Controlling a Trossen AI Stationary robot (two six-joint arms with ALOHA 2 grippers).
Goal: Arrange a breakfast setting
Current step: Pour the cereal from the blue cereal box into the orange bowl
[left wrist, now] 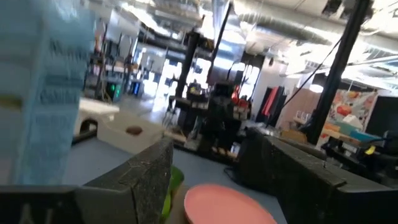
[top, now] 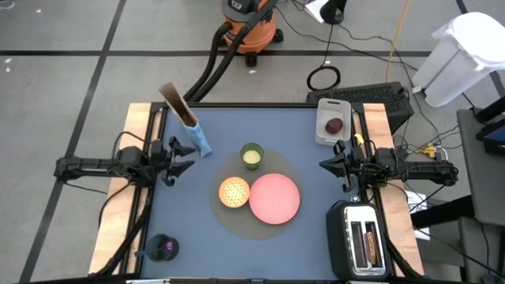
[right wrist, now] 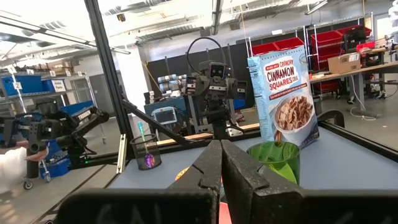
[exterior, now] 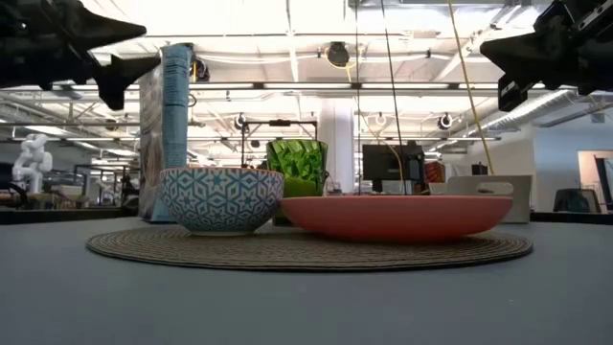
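From above, my left gripper [top: 183, 155] hung spread just beside the upright cereal bag [top: 186, 115], its long axis vertical, freed to stand alone. Low view: bowl [exterior: 221, 199] and plate [exterior: 397, 217] grouped on the mat [exterior: 306, 251]. Right wrist: right gripper [right wrist: 220, 163] pressed together, idle.

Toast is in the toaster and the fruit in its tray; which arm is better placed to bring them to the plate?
Probably the right. The right gripper hovers between the white tray with the dark-red fruit and the toaster, both on its side. The left gripper sits open by the cereal bag, across the pink plate.
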